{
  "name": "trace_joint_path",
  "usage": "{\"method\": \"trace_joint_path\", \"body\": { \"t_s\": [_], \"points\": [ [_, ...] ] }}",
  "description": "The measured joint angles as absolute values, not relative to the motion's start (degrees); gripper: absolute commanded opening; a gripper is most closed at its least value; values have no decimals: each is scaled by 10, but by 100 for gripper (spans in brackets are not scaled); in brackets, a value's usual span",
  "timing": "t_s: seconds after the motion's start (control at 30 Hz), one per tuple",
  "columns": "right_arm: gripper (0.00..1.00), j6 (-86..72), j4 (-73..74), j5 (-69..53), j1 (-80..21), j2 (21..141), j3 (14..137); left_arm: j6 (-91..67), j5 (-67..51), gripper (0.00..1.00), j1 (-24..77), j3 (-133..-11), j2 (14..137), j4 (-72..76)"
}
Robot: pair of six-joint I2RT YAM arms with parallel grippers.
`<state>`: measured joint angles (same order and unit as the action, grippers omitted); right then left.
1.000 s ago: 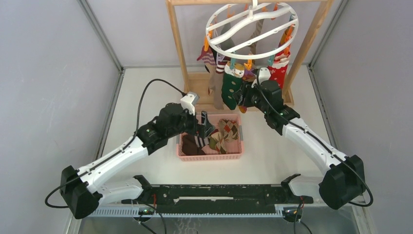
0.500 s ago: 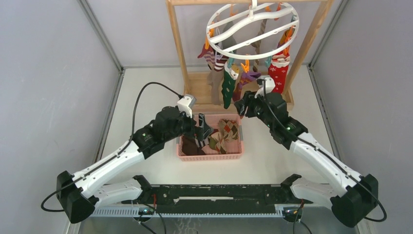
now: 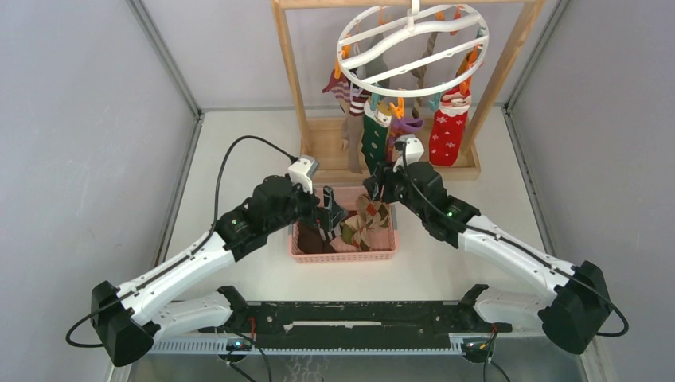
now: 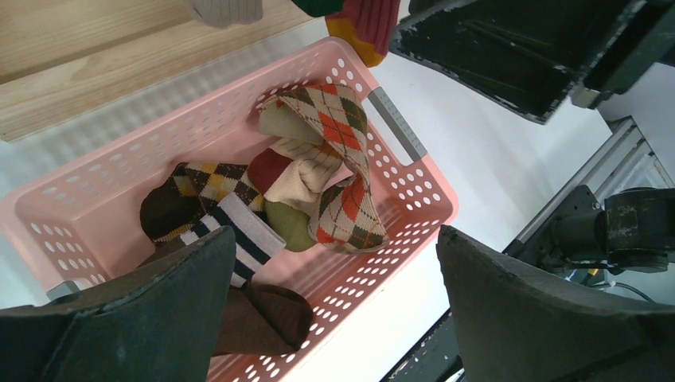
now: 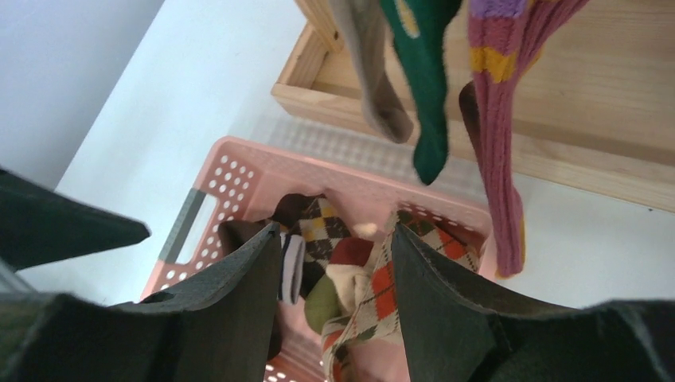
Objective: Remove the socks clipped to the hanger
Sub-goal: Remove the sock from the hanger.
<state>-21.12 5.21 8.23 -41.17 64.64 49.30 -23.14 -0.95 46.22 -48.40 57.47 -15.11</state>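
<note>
The hanger (image 3: 410, 94) hung from the wooden rack (image 3: 290, 79) at the far side of the tabletop (image 3: 509, 159). Several socks were still clipped to its rim, among them a green sock (image 5: 422, 79), a purple striped sock (image 5: 497, 119) and a red sock (image 3: 446, 135). Others, including a brown argyle sock (image 4: 342, 135), lay in the pink basket (image 3: 342, 255). The left tool (image 4: 336, 235) hovered over the basket with its jaws spread wide and empty. The right tool (image 5: 334, 231) hung above the basket's far edge, jaws parted with nothing between them. This looked like the gap between picks. The next move likely called for raising the right tool to the green or purple sock, pinching the fabric below its clip and pulling down steadily, since the ring could swing.
</note>
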Motion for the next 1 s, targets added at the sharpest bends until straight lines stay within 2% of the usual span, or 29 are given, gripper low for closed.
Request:
{"method": "trace_joint_path", "body": {
  "t_s": [0.27,0.8,1.0],
  "points": [
    [60,-211,12,124,-404,681,491,-231,-6,100,462,-484,575,-151],
    [60,-208,-98,99,-352,784,494,-231,-6,100,463,-484,575,-151],
    [49,-205,-125,90,-341,804,503,-232,-6,100,463,-473,570,-147]
  ]
}}
